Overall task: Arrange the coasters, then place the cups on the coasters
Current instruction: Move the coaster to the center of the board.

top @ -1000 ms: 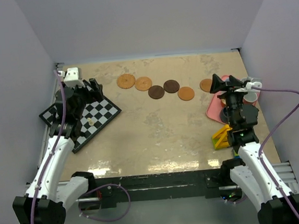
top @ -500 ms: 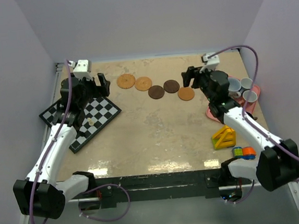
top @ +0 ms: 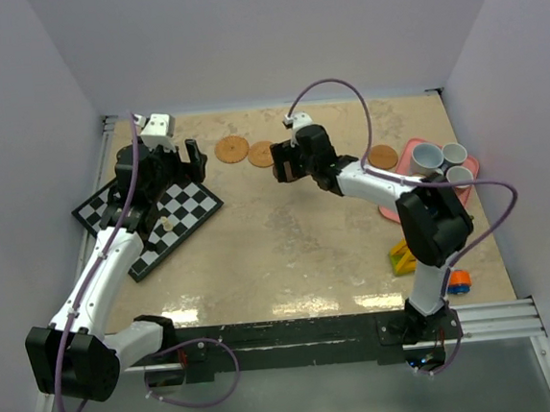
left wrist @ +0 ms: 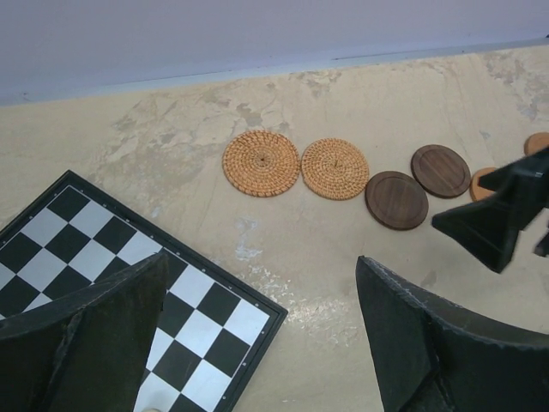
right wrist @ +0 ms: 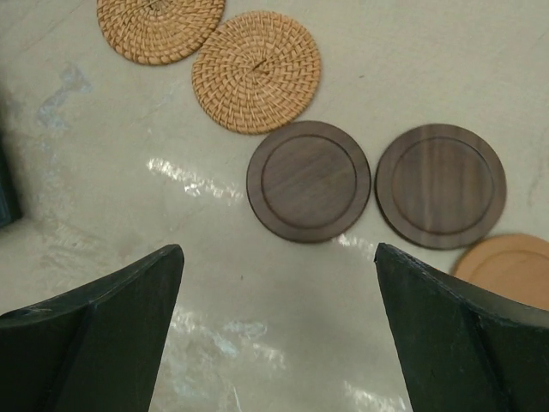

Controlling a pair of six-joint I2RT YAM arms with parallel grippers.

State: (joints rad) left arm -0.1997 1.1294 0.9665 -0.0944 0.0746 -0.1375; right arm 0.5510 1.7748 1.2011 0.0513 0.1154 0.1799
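Six coasters lie in a row at the back. Two woven orange-tan coasters [left wrist: 261,162] [left wrist: 334,168] are at the left, then two dark brown wooden coasters [right wrist: 309,180] [right wrist: 440,184], then smooth tan ones [right wrist: 510,266] [top: 382,156]. My right gripper [right wrist: 279,249] [top: 284,164] hangs open just short of the dark brown pair, holding nothing. My left gripper [left wrist: 262,262] [top: 192,158] is open over the chessboard corner, short of the woven coasters. Three pale cups [top: 425,157] [top: 454,153] [top: 459,174] stand on the pink tray [top: 392,206] at the right.
A black-and-white chessboard [top: 151,217] lies at the left under my left arm. A yellow block [top: 407,255] and small coloured cylinders [top: 458,282] sit at the front right. My right arm stretches across the tray's left side.
My right arm has swung from the pink tray leftward across the table to the dark brown coasters. My left gripper has shifted slightly back and right.
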